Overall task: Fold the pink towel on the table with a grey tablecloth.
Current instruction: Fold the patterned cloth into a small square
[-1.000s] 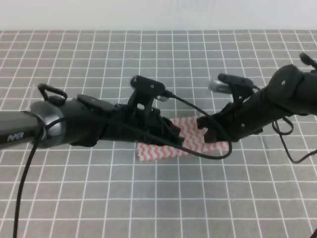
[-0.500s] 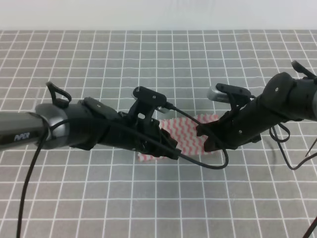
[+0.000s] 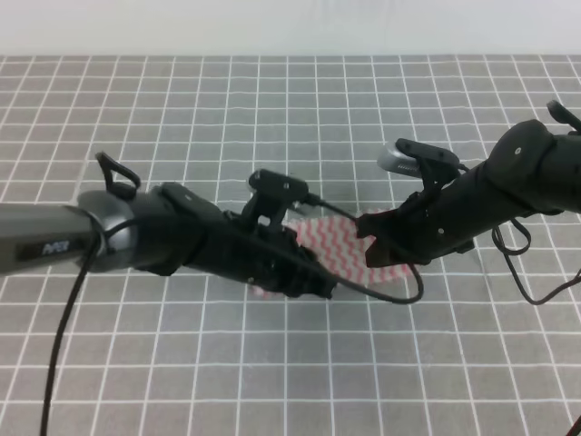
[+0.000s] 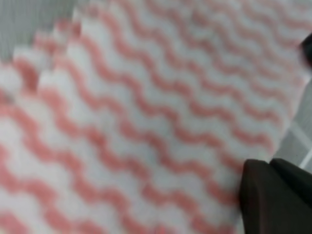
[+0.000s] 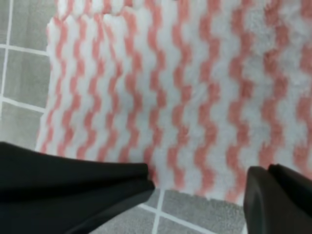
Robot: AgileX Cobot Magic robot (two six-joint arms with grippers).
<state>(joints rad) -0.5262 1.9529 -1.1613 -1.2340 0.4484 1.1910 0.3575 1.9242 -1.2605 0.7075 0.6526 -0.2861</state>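
Left gripper (image 3: 313,280): at the pink towel's (image 3: 340,247) near-left edge; jaw opening and grip cannot be told.
Right gripper (image 5: 197,192): jaws parted, straddling the towel's edge, nothing clamped.
Towel: lies mid-tablecloth (image 3: 182,109), between both grippers.
Progress: final fold apparently pending.

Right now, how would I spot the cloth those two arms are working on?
Find the table with a grey tablecloth, ruled in thin white squares. Near its middle, between the two black arms, lies the pink towel. It is the only coloured thing there, striped in wavy pink and white with jagged edges.
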